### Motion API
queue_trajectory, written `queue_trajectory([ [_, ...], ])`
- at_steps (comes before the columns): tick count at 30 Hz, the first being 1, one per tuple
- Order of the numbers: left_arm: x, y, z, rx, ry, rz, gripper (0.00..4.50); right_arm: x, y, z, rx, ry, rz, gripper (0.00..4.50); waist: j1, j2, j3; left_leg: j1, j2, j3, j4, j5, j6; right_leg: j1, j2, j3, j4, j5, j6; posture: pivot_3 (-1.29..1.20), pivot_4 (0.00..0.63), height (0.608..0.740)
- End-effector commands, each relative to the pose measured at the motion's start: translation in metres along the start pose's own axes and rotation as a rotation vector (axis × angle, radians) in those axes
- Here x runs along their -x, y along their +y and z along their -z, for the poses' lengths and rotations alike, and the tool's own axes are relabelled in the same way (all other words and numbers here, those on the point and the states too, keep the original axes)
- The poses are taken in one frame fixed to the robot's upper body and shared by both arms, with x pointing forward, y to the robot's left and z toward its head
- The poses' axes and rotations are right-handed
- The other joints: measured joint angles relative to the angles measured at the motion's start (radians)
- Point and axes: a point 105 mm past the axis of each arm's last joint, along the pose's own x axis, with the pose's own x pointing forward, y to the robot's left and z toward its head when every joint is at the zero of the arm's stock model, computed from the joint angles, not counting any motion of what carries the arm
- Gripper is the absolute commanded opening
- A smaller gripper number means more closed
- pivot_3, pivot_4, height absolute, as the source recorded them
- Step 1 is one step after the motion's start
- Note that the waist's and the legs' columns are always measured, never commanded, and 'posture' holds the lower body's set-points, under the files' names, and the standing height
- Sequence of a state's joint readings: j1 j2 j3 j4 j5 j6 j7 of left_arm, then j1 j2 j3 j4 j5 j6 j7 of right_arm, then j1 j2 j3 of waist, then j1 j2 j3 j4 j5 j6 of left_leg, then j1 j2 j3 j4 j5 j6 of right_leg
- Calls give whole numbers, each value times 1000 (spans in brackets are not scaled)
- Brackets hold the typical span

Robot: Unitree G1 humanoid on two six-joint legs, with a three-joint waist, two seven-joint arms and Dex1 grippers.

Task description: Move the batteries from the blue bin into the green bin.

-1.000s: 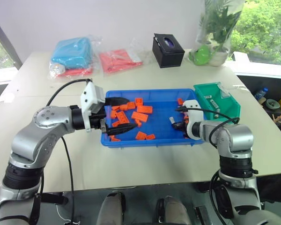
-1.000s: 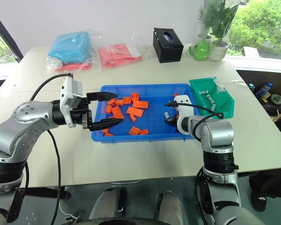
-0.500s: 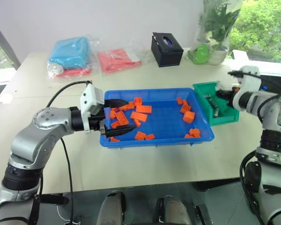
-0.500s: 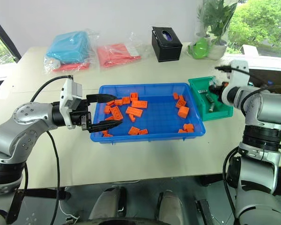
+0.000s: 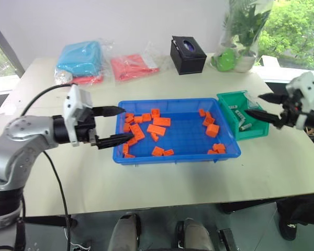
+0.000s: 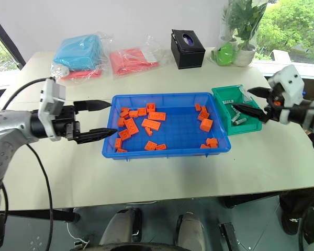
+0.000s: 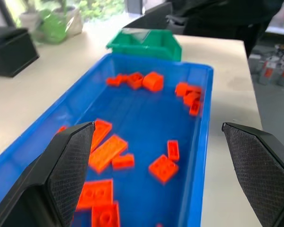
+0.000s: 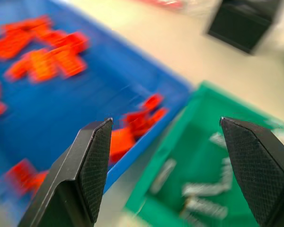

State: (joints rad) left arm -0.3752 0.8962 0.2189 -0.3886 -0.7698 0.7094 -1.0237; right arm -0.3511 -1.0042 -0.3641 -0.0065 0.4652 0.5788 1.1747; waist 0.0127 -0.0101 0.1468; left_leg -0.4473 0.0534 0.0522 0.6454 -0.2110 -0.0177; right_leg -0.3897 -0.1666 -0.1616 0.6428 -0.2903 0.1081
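The right hand is held above the green bin, its fingers spread and nothing between them. The left hand is held at the left end of the blue bin, fingers likewise spread and empty. The batteries are seen lying flat in the green bin at the blue bin's right end, long axes at differing angles; their count is hard to make out in the blurred right wrist view. In the blue bin, orange bricks are seen scattered on its floor. All of this is carried on the bench.
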Motion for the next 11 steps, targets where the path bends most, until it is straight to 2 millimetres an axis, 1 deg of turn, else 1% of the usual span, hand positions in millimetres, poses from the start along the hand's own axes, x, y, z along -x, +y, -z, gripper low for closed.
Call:
queue_trajectory([
  [1, 12, -1, -15, -40, -13, -19, 4500, 13, 12, -15, 14, -50, -74, 3687, 0, 1, 0, 1, 0, 0, 0, 0, 0, 1, 0, 0, 0, 0, 0, 0, 150, 651],
  [4, 15, -1, -17, -41, -10, -29, 4500, 13, 18, -6, 7, -32, -98, 3687, 0, 1, 0, 1, 0, 0, -1, 0, 0, 0, -1, 0, -1, 0, 0, 0, 150, 651],
  [11, 20, -4, -22, -47, -17, -49, 4500, 2, 23, -5, -11, -56, -104, 3687, 2, 1, 1, 1, 0, 0, -1, 0, 0, 0, -1, 0, -2, 0, -1, 0, 150, 651],
])
